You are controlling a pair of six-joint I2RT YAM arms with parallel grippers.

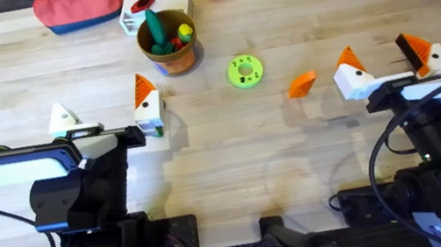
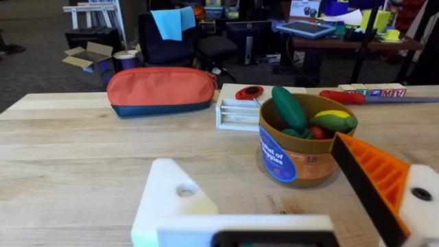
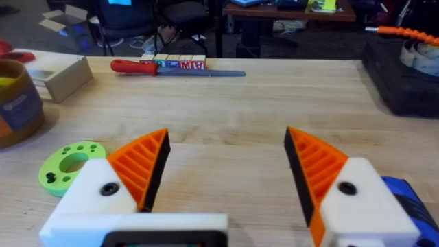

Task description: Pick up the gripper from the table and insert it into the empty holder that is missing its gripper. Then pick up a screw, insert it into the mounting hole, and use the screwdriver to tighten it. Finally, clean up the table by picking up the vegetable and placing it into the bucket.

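While unheld, gripper (image 1: 302, 84) lies beside right fingers (image 1: 352, 68) | table (image 1: 227, 167)

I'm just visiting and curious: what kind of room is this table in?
Probably a robotics lab or workshop. Behind the wooden table stand office chairs, cardboard boxes and cluttered desks.

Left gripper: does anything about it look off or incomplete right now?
Yes. On the left gripper, one finger mount, the holder, is bare white with no orange pad, while its twin carries one. A loose orange gripper pad lies on the table, right of the green disc.
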